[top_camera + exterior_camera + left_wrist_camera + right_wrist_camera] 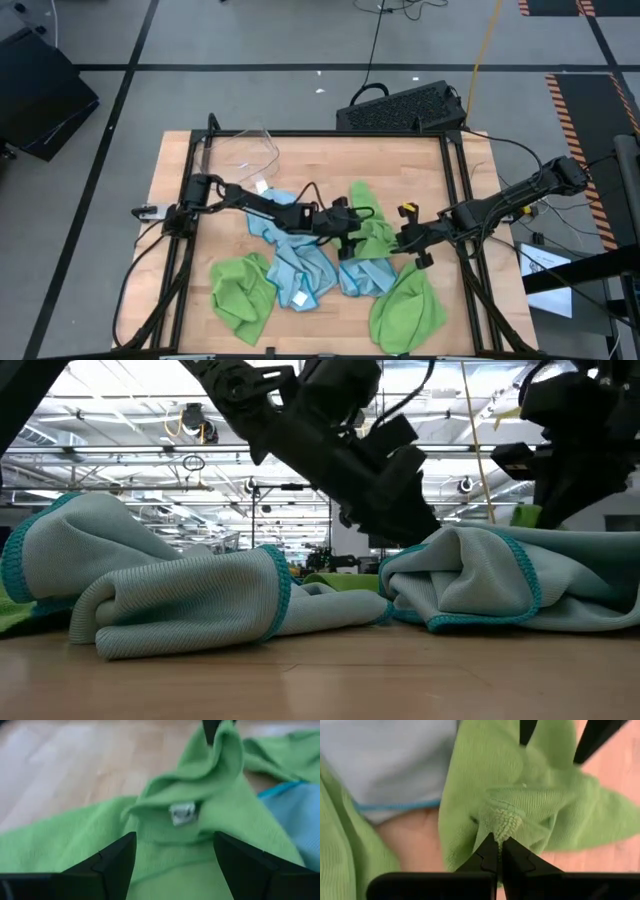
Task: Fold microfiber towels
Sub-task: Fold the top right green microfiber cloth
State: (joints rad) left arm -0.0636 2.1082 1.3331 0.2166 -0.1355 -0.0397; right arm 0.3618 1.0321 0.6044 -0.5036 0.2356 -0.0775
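Observation:
A lime green towel (372, 228) lies crumpled at the table's middle, its white tag (182, 813) facing up. My right gripper (403, 238) is shut on its bunched edge at the towel's right side. My left gripper (352, 228) is open at its left side, the two fingers (116, 860) standing on either side of the tagged fold (170, 820); I cannot tell whether they touch it. Light blue towels (300, 252) lie crumpled beside and under it. Two more green towels (245, 290) (405, 312) lie near the front edge. My right gripper pinches a bunched bit of the green towel's edge (502, 822) between its two fingertips, several layers gathered together. It comes from the table's right, slanting down. The cloth rises to a small peak at the fingers (225, 745); the rest of it lies on the table.
A thin, loosely looped cord lies at the far left of the table. A black keyboard-like case (400, 108) lies beyond the far edge. Bare wood shows at the table's far half (330, 160). In the low view blue towels (180, 595) fill the foreground.

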